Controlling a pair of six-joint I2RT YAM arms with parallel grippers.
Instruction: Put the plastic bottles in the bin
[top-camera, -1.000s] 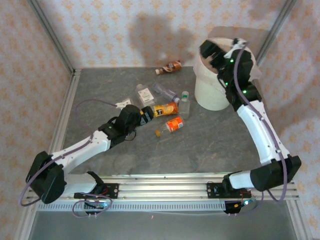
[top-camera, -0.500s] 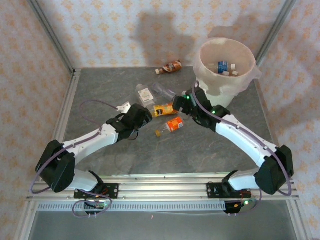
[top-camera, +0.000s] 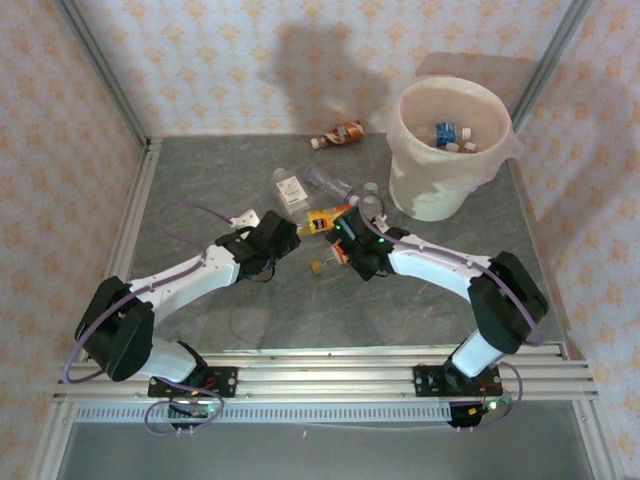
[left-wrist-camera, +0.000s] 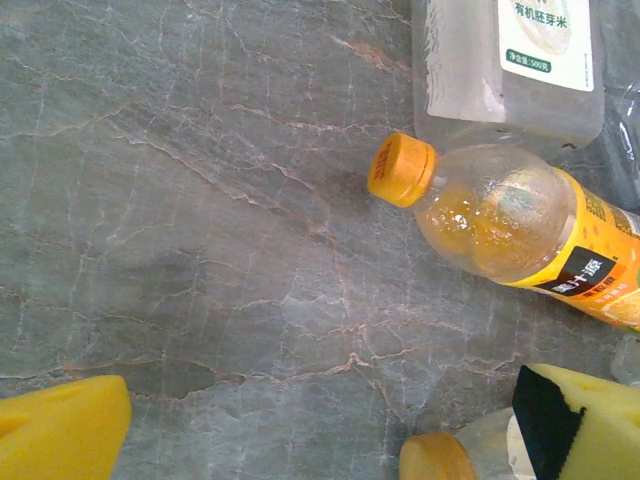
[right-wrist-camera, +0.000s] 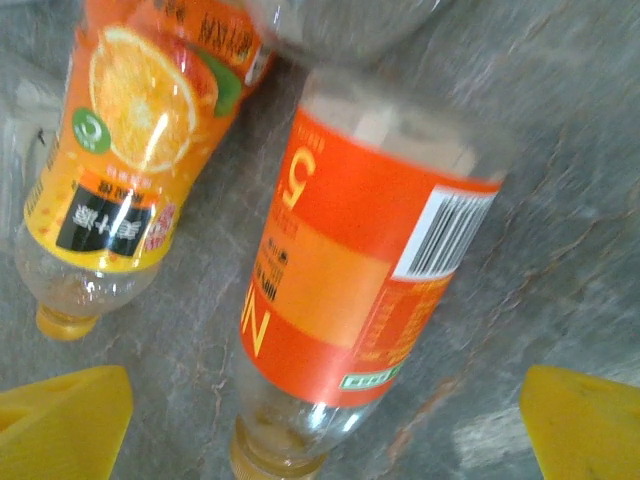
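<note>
right gripper (right-wrist-camera: 320, 425) jaws are spread | orange-labelled bottle (right-wrist-camera: 350, 280) is framed between them, long axis crosswise | left gripper (left-wrist-camera: 320, 430) is spread, less well placed

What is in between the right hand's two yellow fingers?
An orange-labelled bottle lies on the table between the fingers of the open right hand, in the right wrist view.

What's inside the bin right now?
Inside the bin, at least two plastic bottles with a blue label and white caps show near the far wall. The near wall hides the bottom.
</note>
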